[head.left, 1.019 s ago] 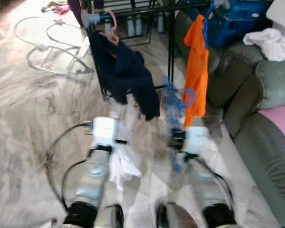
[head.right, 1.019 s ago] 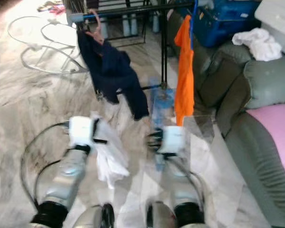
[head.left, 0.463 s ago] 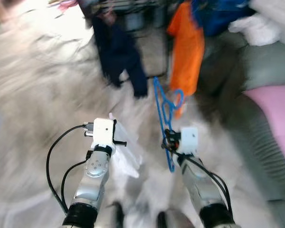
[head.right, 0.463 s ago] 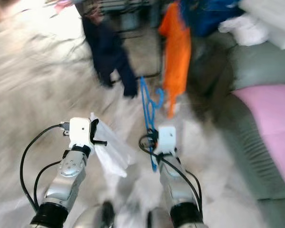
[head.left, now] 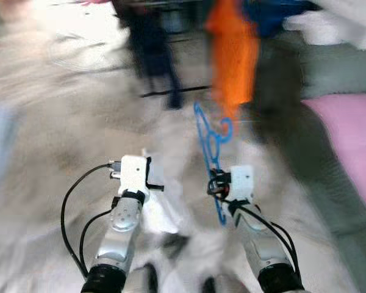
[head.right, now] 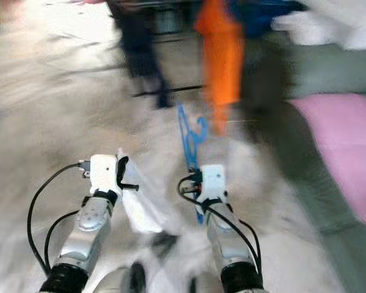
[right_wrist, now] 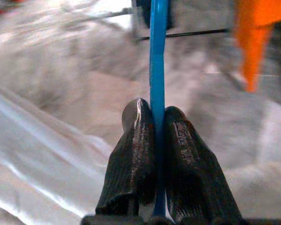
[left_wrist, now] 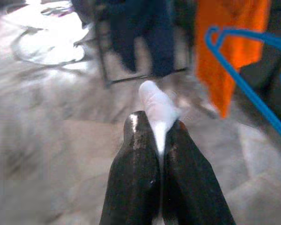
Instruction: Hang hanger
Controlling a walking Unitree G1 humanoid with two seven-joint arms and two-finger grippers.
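Hanger not hung yet; carry phase, by the look of it. The blue hanger [head.left: 210, 137] is held upright by the right gripper [right_wrist: 154, 123], fingers clamped tight on one thin blue bar with no gap visible in the right wrist view. The hook end is seen pointing up and away from the robot, in free air, well short of the orange garment [head.left: 233, 58] and touching nothing else. A white cloth [left_wrist: 158, 110] is pinched in the left gripper [left_wrist: 156, 129], fingers closed on it, with a tuft sticking out past the tips and the rest draped below the wrist in the head views. Taking the orange garment as landmark: it hangs ahead of the hanger, a dark navy garment [head.left: 152, 55] is hung to its left on what is judged to be a black rack [left_wrist: 103, 56], and a grey sofa with a pink cushion [head.left: 348, 143] lies to its right. Head views are heavily motion-blurred, so the rail itself cannot be made out. Remaining, as judged: approach to the rack to be closed, hanger to be raised, hook to be set over the rail near the orange garment, grip to be released. Whether the cloth is meant to go onto the hanger first cannot be told.
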